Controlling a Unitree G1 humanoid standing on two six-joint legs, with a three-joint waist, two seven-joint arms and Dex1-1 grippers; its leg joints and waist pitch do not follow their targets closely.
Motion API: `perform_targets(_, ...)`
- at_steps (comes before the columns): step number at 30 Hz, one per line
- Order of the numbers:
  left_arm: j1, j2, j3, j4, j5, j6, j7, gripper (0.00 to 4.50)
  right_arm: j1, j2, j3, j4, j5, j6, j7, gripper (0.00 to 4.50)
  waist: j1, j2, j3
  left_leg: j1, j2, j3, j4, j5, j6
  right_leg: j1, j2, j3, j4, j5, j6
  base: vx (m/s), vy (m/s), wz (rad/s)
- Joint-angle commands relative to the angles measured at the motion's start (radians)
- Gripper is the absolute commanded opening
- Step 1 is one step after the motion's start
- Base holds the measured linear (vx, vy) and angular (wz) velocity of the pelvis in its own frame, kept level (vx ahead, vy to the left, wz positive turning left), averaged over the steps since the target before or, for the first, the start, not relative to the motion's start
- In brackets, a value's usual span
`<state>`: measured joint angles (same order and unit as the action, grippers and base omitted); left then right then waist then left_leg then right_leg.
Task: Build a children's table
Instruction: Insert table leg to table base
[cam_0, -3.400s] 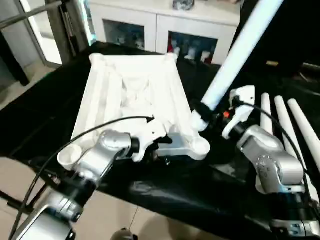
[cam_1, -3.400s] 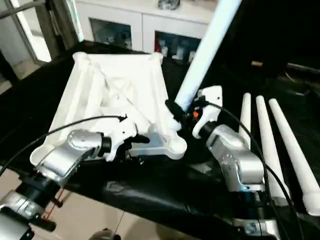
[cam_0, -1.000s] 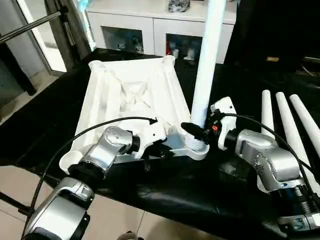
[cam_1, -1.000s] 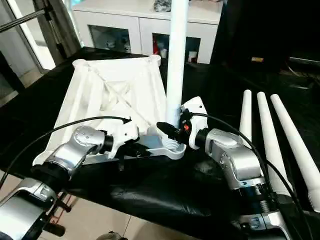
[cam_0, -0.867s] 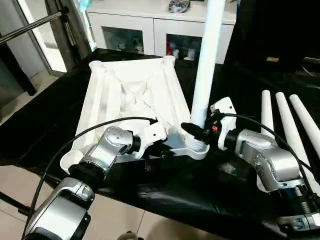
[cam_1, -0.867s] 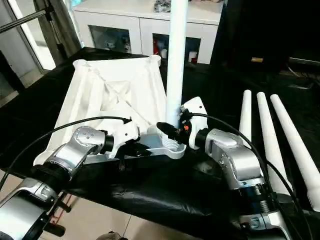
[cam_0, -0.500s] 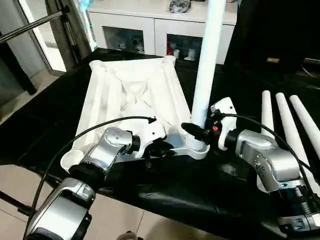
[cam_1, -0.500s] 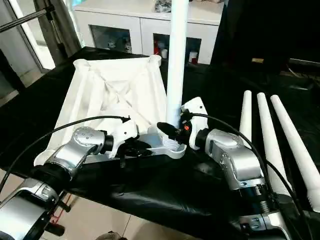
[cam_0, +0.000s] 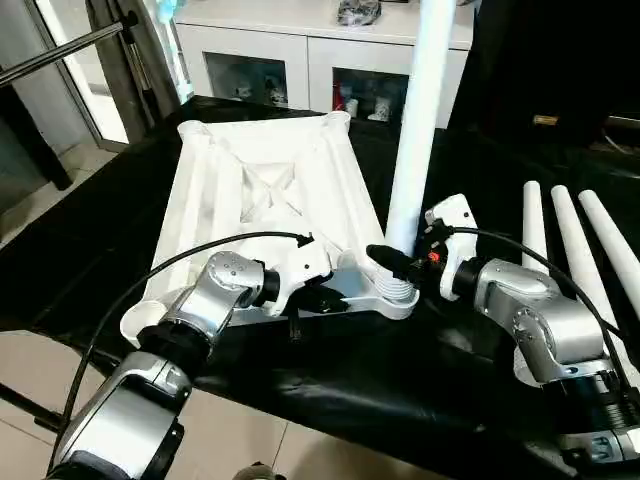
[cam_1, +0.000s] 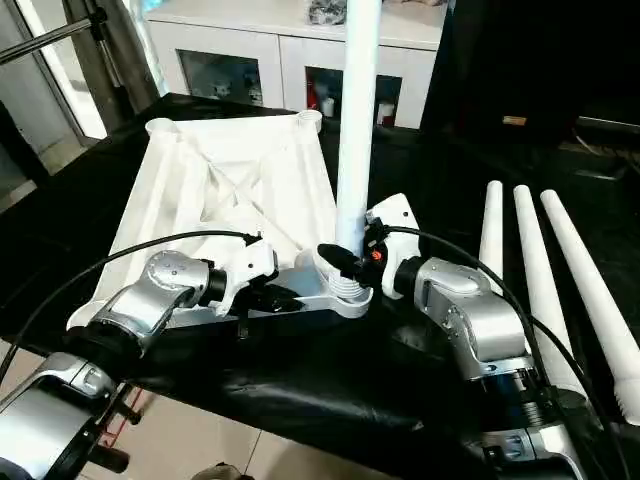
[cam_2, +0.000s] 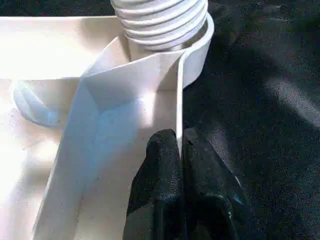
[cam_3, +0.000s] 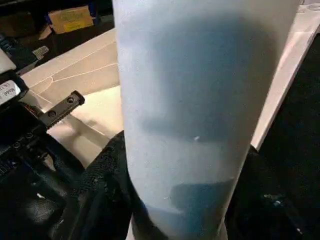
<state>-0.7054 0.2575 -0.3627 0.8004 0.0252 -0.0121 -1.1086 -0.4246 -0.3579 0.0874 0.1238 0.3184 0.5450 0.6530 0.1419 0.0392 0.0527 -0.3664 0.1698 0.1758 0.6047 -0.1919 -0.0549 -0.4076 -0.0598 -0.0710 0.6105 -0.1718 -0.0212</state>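
Note:
The children's table top (cam_0: 265, 190) lies upside down on the black cloth, its ribbed X-braced underside facing up. One white leg (cam_0: 415, 130) stands upright in the near right corner socket (cam_0: 398, 298), and its threaded end (cam_2: 160, 20) sits in the socket ring. My right gripper (cam_0: 395, 265) is shut around the leg's base, with a black finger (cam_3: 107, 165) on either side of the tube (cam_3: 195, 100). My left gripper (cam_0: 325, 298) is shut on the top's thin near rim (cam_2: 177, 100), just beside that socket.
Three loose white legs (cam_0: 560, 240) lie side by side on the cloth to the right of my right arm. A white glass-door cabinet (cam_0: 320, 60) stands behind the table. A metal stand (cam_0: 60, 50) is at the far left. The table's front edge runs below my forearms.
The leg, tilted a few seconds ago, now stands upright in the socket. My left fingers were open a few seconds ago and have closed on the rim.

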Motion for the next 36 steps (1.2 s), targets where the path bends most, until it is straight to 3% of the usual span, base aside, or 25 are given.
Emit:
perform_targets(1, 0.009, 0.000, -0.001, 0.030, 0.012, 0.020, 0.005, 0.00, 0.006, -0.013, 0.017, 0.021, -0.021, 0.022, -0.007, 1.91, 0.002, -0.020, -0.067, 0.004, 0.054, -0.024, -0.072, -0.161, 0.032, 0.054, -0.099, 0.053, -0.091, -0.376, -0.122, 0.000, 0.000, 0.00)
perform_targets(7, 0.001, -0.001, 0.002, 0.039, 0.022, 0.016, 0.004, 0.00, 0.005, -0.023, 0.010, 0.015, -0.015, 0.041, -0.003, 1.91, 0.002, -0.019, -0.066, 0.004, 0.053, -0.025, -0.072, -0.168, 0.032, 0.053, -0.100, 0.053, -0.097, -0.409, -0.107, 0.000, 0.000, 0.00)
perform_targets(14, -0.003, -0.004, 0.004, 0.049, 0.025, 0.007, 0.009, 0.00, 0.012, -0.028, -0.002, -0.017, -0.003, 0.063, 0.010, 1.91, 0.003, -0.019, -0.067, 0.005, 0.055, -0.024, -0.072, -0.162, 0.035, 0.052, -0.100, 0.054, -0.094, -0.384, -0.115, 0.000, 0.000, 0.00)
perform_targets(24, -0.003, -0.011, 0.007, 0.042, 0.024, 0.002, 0.012, 0.00, 0.015, 0.028, -0.065, 0.060, 0.024, -0.001, -0.022, 1.91, 0.001, -0.018, -0.064, 0.006, 0.055, -0.026, -0.075, -0.184, 0.030, 0.050, -0.102, 0.052, -0.101, -0.431, -0.108, 0.000, 0.000, 0.00)
perform_targets(26, -0.001, -0.011, 0.010, 0.044, 0.026, -0.004, 0.015, 0.00, 0.053, 0.054, -0.109, 0.067, 0.055, -0.021, -0.031, 1.90, 0.002, -0.018, -0.064, 0.007, 0.055, -0.025, -0.075, -0.189, 0.032, 0.049, -0.102, 0.053, -0.102, -0.431, -0.105, 0.000, 0.000, 0.00)
perform_targets(32, -0.007, -0.012, 0.016, 0.048, 0.029, -0.007, 0.022, 0.00, 0.122, 0.086, -0.146, 0.077, 0.069, -0.063, -0.043, 1.90, 0.004, -0.017, -0.064, 0.007, 0.057, -0.025, -0.077, -0.190, 0.035, 0.048, -0.103, 0.053, -0.101, -0.411, -0.117, 0.000, 0.000, 0.00)
perform_targets(36, -0.016, -0.011, 0.021, 0.055, 0.032, -0.009, 0.028, 0.00, 0.176, 0.116, -0.177, 0.107, 0.078, -0.120, -0.060, 1.90, 0.005, -0.008, -0.062, 0.009, 0.057, -0.029, -0.082, -0.222, 0.031, 0.047, -0.105, 0.051, -0.109, -0.465, -0.104, 0.000, 0.000, 0.00)
